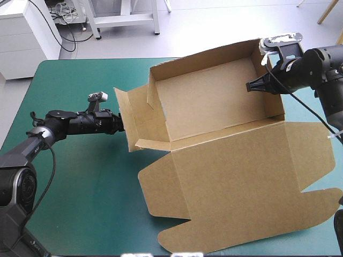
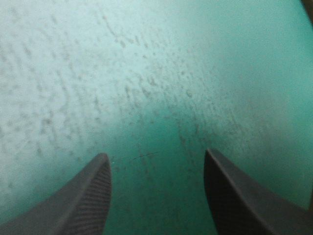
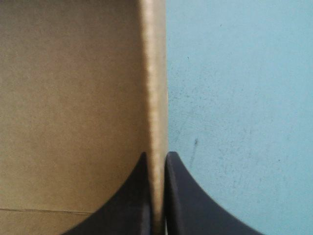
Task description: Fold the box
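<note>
Box [image 1: 214, 101] at the far-right of the table [image 1: 80, 176]. Tray looks roughly half done: 3 walls up, left flap [image 1: 134, 115] splayed and untucked, lid [image 1: 241, 176] flat toward the near edge. Right gripper [image 3: 156, 154] pinches the right wall. Left gripper [image 2: 156, 156] is wide apart beside the flap.

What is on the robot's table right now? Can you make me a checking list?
Surface: teal-green cover, bare where it shows around the box.
Job's things: brown box, walls raised into an open tray, lid lying flat toward the near edge.
Clutter: nothing seen.
Tools: left tool open, beside the box's left flap, only cover between its fingers; right tool shut on the box's right wall.
Cables: black ones along both arms and by the white cabinet.
Surroundings: white cabinet and white metal stand beyond the far edge.
</note>
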{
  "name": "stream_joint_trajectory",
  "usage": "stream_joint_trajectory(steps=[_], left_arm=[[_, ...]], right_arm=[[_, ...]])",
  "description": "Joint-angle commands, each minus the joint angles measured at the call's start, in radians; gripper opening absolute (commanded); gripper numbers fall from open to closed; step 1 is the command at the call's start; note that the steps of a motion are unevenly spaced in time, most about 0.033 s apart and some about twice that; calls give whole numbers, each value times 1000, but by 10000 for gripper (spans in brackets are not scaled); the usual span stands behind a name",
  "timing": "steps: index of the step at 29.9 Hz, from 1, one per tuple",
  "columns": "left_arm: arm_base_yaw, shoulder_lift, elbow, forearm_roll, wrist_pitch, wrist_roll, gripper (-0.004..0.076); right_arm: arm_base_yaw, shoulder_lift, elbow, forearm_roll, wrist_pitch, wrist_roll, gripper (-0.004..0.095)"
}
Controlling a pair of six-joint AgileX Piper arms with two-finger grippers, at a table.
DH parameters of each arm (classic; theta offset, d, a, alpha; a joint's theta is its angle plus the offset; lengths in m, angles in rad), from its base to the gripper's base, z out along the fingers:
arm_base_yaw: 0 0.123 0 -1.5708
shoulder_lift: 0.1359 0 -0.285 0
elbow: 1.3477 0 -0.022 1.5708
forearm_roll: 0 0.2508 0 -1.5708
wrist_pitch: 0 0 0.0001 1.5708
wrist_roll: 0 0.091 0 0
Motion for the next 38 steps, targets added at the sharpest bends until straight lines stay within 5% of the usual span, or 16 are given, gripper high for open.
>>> stream_joint_trajectory(steps=[1, 12, 38], left_arm=[[-5, -44, -33, -136, 109, 52, 403], [-5, -46, -112, -226, 412, 62, 403], [-46, -216, -112, -232, 420, 54, 403]], right_arm=[[-4, -50, -29, 7, -57, -2, -22], [-4, -50, -29, 0, -74, -2, -21], [-4, 59, -29, -35, -87, 17, -21]])
